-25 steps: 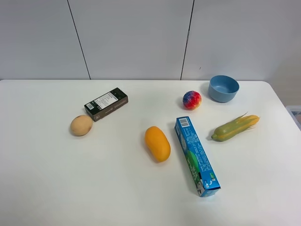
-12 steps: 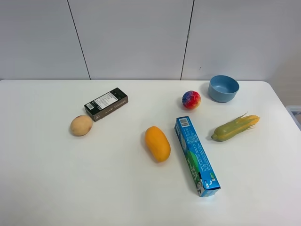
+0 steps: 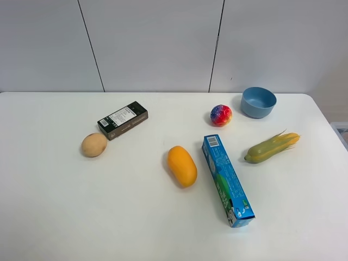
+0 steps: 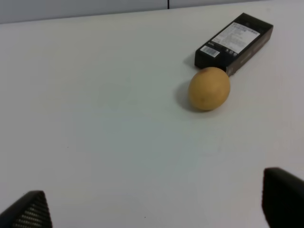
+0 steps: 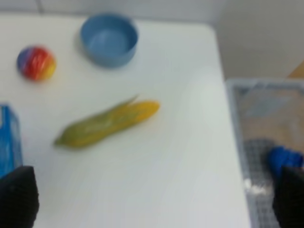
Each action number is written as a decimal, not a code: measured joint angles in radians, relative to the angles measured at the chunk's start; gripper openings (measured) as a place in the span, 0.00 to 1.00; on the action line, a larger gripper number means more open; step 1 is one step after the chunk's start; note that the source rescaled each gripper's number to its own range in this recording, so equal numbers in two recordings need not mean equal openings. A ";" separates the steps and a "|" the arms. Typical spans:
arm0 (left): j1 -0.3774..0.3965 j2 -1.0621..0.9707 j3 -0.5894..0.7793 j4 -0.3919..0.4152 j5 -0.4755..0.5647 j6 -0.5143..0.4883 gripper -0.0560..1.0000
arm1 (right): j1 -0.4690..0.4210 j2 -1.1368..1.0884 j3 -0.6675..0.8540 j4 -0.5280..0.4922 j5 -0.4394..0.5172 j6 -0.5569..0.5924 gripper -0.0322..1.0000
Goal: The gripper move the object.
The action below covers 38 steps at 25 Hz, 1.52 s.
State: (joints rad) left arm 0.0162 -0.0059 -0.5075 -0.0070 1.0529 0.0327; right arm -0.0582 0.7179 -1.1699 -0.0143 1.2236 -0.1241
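The right claw hangs spread wide above the desk, only its two dark fingertips showing at the edges of the right wrist view. The left claw is likewise spread and empty, near the tan egg-shaped object.

The rainbow ball rests on the desk just beside the blue bowl, with the corn cob between it and the right claw.

The right claw looks better placed. It should pass over the corn, centre on the ball, descend straight, and close gently so the ball cannot roll away.
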 joint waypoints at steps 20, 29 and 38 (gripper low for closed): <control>0.000 0.000 0.000 0.000 0.000 0.000 1.00 | 0.001 -0.705 0.664 0.125 -0.162 -0.070 1.00; 0.000 0.000 0.000 0.000 0.000 0.000 1.00 | 0.001 -0.720 0.666 0.091 -0.153 -0.010 1.00; 0.000 0.000 0.000 0.000 0.000 0.000 1.00 | 0.001 -0.720 0.666 0.083 -0.154 0.046 1.00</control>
State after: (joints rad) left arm 0.0162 -0.0059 -0.5075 -0.0070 1.0529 0.0327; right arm -0.0570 -0.0019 -0.5038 0.0683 1.0694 -0.0777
